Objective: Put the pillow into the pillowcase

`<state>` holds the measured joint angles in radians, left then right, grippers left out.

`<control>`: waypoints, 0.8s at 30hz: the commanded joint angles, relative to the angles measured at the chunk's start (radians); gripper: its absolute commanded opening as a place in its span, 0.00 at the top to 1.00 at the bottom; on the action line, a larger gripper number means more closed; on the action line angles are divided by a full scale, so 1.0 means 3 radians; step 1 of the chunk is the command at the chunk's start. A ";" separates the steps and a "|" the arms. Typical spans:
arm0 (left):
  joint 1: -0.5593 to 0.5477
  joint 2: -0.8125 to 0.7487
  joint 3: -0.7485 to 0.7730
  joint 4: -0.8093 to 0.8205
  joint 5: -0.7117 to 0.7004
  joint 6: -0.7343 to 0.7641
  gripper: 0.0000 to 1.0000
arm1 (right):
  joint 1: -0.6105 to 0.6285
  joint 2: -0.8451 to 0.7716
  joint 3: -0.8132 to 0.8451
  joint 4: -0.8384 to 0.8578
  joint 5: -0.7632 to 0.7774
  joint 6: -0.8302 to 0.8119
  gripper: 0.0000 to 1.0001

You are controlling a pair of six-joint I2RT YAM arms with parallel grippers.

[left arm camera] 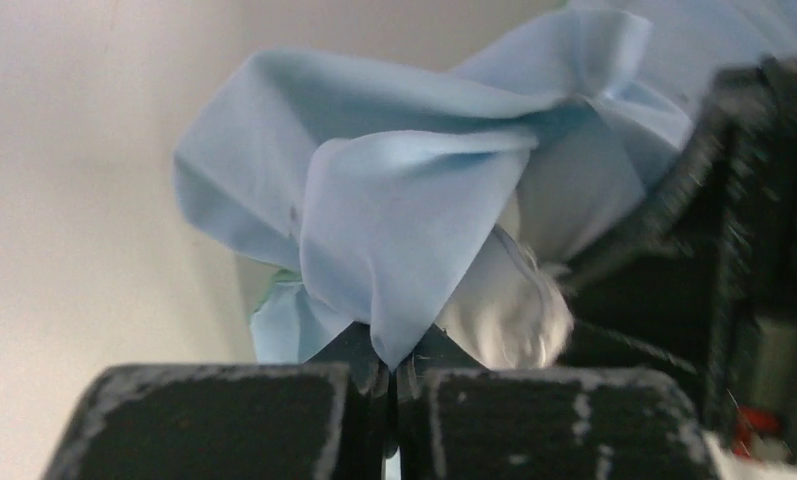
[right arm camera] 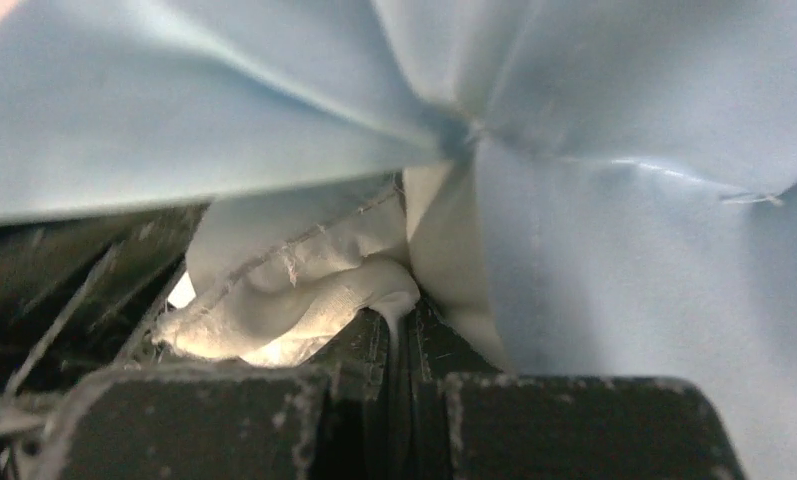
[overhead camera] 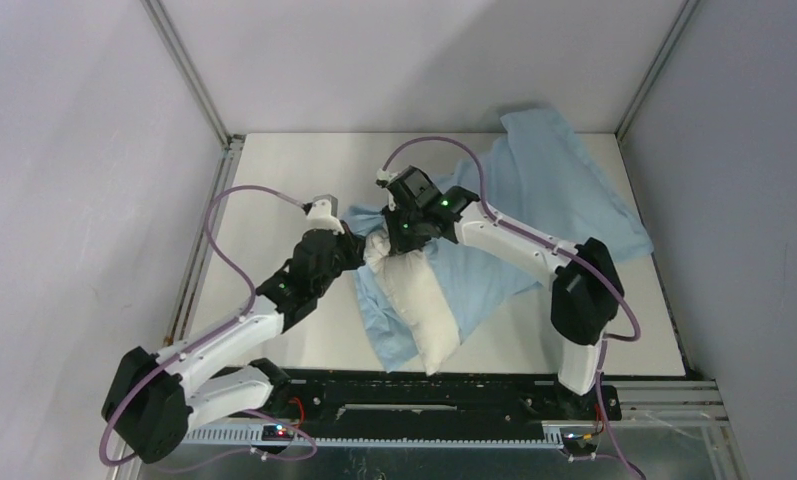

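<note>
Near the centre of the frame the left claw (left arm camera: pixel 394 375) is pinched tight on a fold of the light blue pillowcase (overhead camera: pixel 534 190), and the right claw (right arm camera: pixel 399 345) is clamped on a corner of the white pillow (overhead camera: pixel 424 305), the two claws almost touching. The pillow lies slanting toward the lower middle, its end near the tabletop's (overhead camera: pixel 274 190) near edge, over pillowcase cloth that spreads to the upper right corner. Bare tabletop lies open at the upper left.
</note>
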<state>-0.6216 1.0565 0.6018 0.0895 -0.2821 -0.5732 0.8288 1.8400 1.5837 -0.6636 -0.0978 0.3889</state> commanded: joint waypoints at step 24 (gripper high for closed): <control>-0.0329 -0.0954 -0.0659 0.0517 0.0528 0.0014 1.00 | -0.0229 0.0680 0.1240 -0.0379 0.1382 0.0418 1.00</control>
<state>-0.6945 0.7742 0.4328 0.1314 -0.1619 -0.4858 0.8246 2.0789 1.9182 -0.8124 0.1375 0.4885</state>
